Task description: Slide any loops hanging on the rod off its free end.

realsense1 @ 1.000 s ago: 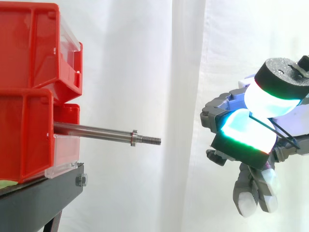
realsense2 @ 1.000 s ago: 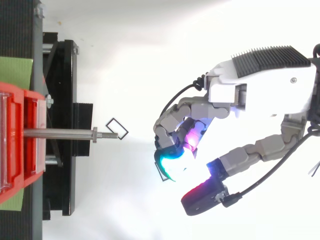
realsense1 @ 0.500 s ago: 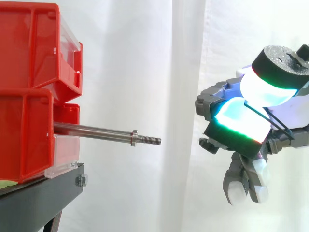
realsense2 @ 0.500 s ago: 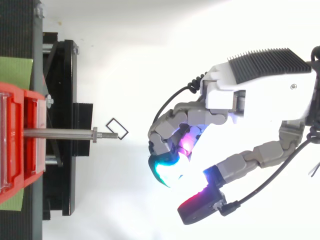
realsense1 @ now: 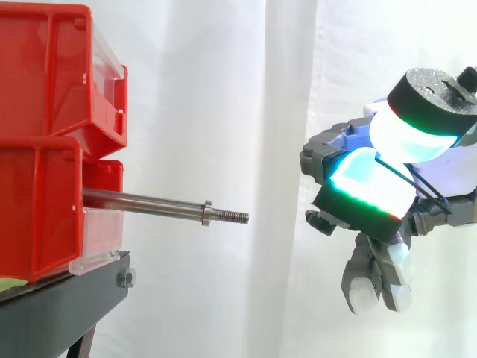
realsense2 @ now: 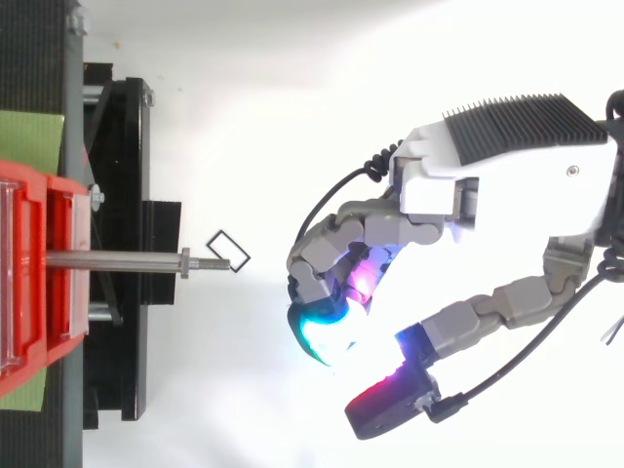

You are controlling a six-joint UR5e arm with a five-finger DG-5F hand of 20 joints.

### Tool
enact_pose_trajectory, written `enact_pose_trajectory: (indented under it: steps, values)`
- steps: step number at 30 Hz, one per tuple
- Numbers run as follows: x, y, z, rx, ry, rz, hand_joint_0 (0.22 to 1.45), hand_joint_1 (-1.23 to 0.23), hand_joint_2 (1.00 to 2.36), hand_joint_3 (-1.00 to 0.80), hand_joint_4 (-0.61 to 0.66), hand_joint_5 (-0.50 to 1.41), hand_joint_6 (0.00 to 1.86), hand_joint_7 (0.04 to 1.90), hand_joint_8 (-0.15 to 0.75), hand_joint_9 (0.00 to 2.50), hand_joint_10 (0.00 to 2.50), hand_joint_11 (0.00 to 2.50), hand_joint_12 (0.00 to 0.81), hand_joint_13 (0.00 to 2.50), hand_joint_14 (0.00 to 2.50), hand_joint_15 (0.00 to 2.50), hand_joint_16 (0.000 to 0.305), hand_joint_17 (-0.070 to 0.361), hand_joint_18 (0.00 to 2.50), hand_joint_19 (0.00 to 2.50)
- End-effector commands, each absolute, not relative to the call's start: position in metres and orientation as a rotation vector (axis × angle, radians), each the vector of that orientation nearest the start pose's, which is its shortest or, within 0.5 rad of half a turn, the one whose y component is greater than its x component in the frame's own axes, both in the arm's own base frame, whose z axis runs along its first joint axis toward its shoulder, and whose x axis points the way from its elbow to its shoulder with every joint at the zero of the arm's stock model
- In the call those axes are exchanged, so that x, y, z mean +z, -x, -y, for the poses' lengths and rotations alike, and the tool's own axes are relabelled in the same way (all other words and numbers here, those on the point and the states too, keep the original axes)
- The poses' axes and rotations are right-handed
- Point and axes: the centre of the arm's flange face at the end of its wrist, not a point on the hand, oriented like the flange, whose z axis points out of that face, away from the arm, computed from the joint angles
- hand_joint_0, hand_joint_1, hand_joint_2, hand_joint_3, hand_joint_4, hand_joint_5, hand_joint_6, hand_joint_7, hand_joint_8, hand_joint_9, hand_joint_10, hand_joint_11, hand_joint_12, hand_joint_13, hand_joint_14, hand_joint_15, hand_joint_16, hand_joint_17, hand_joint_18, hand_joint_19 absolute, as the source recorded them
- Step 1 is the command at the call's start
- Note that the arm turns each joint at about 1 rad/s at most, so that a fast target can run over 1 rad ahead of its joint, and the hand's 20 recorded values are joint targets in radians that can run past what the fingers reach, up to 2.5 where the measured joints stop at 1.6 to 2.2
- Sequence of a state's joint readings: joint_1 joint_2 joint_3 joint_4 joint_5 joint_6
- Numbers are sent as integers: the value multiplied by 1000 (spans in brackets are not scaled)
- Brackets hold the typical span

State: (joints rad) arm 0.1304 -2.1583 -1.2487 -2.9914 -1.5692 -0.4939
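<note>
While curled on nothing, hand [realsense2: 439, 195] sits well clear of rod [realsense1: 149, 202] free end; open gap ahead of fingertips [realsense1: 371, 190].

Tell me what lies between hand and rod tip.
Nothing in the side view: bare gap from rod tip to hand. Top view shows a small black square outline by the tip.

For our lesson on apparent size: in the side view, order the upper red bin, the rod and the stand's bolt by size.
Largest to smallest:
1. upper red bin
2. rod
3. bolt
</note>
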Motion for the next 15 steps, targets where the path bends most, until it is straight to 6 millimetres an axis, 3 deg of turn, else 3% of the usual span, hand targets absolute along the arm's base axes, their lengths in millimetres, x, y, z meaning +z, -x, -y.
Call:
enact_pose_trajectory:
  steps: [1, 15]
  values:
    - [303, -713, 41, 893, -807, -1574, 615, -752, 1022, -62, -162, -162, 922, 1238, 299, 1011, 12, 333, 322, 887, 6, 145, 49, 109, 947, 354]
    - [303, -713, 41, 893, -807, -1574, 619, -758, 1020, -56, -164, -157, 922, 1224, 306, 1041, 14, 340, 325, 897, 6, 140, 50, 113, 950, 345]
